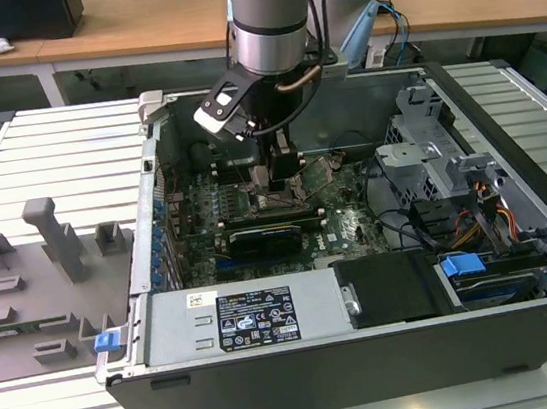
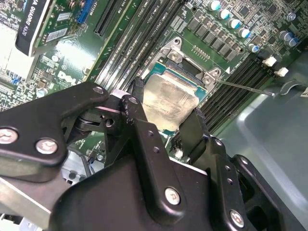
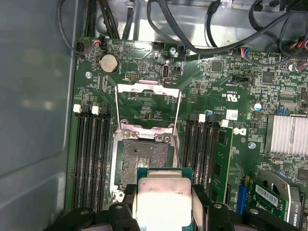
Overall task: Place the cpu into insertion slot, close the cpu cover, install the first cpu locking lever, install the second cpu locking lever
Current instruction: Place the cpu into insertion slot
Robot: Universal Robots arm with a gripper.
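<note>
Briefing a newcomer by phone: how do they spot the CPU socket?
In the open grey computer case, find the green circuit board. The metal-rimmed insertion slot lies between two banks of long black memory slots; only it is square, dark-centred.

Black memory slots [image 3: 91, 161] flank the uncovered insertion slot [image 3: 144, 156].

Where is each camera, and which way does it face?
Exterior view: off the robot, looking down into the open grey computer case; silver robot arm and black claw show.
First wrist view: on the wrist, facing the green motherboard and square grey-rimmed insertion slot; claw shows.
Second wrist view: on the wrist, slanting across the board; claw shows.
Shared: the flat silver-grey square cpu held in the claw.
</note>
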